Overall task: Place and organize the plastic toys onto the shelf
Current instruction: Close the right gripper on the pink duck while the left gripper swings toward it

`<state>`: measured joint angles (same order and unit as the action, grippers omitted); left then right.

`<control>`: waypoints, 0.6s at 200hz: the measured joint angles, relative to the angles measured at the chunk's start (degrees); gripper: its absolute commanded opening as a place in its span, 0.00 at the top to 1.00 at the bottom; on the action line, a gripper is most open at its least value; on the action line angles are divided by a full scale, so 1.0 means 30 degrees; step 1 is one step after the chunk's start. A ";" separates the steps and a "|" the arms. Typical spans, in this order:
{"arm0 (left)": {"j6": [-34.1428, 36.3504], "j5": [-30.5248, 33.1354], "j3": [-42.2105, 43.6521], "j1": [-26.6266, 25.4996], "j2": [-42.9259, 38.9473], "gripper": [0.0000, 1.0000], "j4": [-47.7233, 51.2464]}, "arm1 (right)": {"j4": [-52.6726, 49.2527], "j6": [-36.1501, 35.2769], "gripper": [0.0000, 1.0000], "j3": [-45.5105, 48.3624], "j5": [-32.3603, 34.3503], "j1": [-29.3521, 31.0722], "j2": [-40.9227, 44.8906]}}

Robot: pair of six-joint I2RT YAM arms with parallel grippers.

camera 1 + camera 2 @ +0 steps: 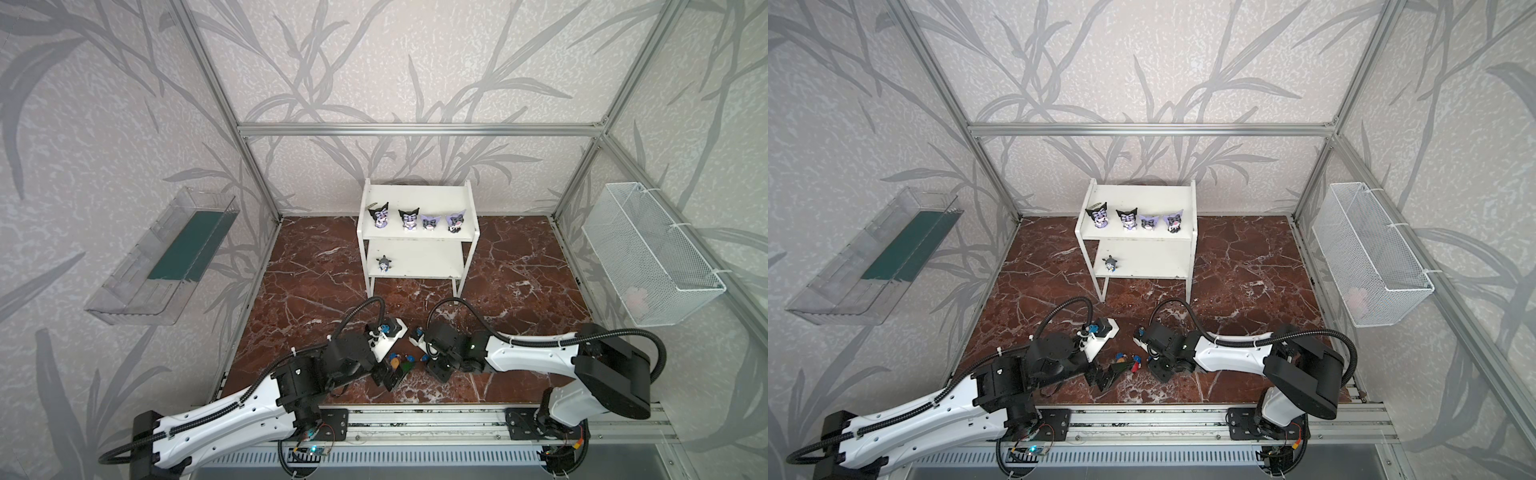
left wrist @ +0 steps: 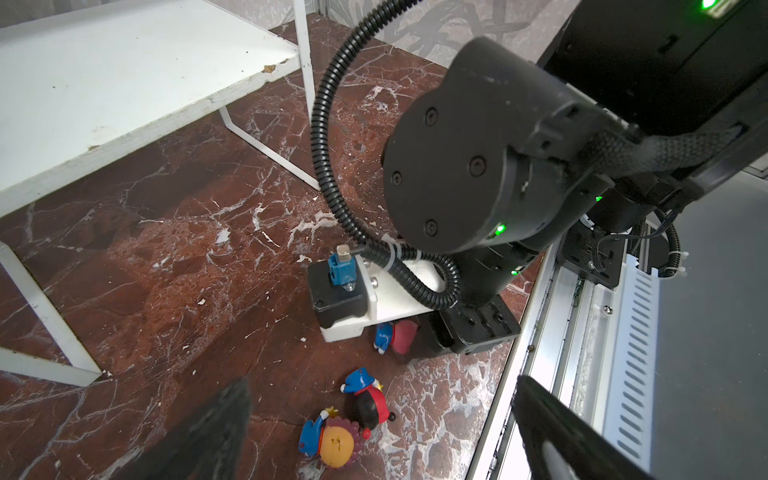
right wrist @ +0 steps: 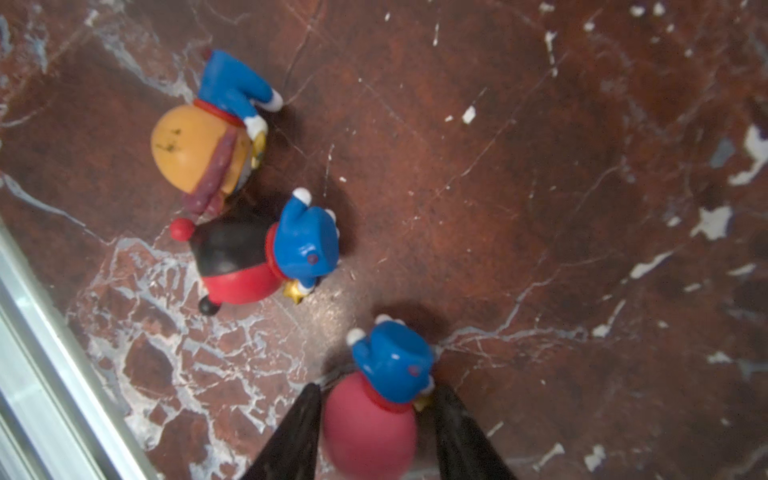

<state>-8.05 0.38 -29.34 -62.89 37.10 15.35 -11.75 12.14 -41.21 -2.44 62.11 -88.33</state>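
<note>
Right wrist view: right gripper (image 3: pixel 376 388) straddles pink-headed figurine (image 3: pixel 370 428), possibly pinching, cannot tell; left gripper (image 2: pixel 384 380) spread wide.

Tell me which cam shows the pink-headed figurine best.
Right wrist view: the pink-headed figurine fills the near frame between the right gripper's fingers, blue body sharp. Left wrist view shows it half hidden under the right wrist's camera mount. Both top views: too small and covered to tell.
</note>
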 measured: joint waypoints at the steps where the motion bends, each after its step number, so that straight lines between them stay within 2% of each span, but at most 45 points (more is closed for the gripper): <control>1: -0.0022 0.0000 0.0007 0.0000 0.0000 0.00 -0.0007 | 0.0000 0.0000 0.65 0.0000 0.0000 0.0000 0.0000; 25: -0.0153 0.0058 0.0240 -0.0087 0.0007 0.00 -0.0233 | -0.0066 -0.0131 0.72 -0.0022 0.0313 0.0036 0.0000; 49: -0.0175 0.0233 0.0321 -0.0328 0.0423 0.00 -0.0350 | -0.0743 -0.0554 0.75 -0.0022 0.0117 -0.0204 0.0437; 99: 0.0168 0.0561 0.1005 -0.1071 0.1639 0.00 -0.1122 | -0.3089 -0.1297 0.76 -0.0051 -0.3118 -0.2623 0.3242; 120: 0.0918 0.0852 0.1450 -0.1967 0.2171 0.00 -0.1661 | -0.4969 -0.1472 0.77 -0.0517 -0.4881 -0.3111 0.3942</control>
<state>-5.30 2.94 -24.99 -68.79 43.62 10.37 -26.65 7.73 -42.76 -17.08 52.77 -76.51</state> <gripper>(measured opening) 0.997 0.322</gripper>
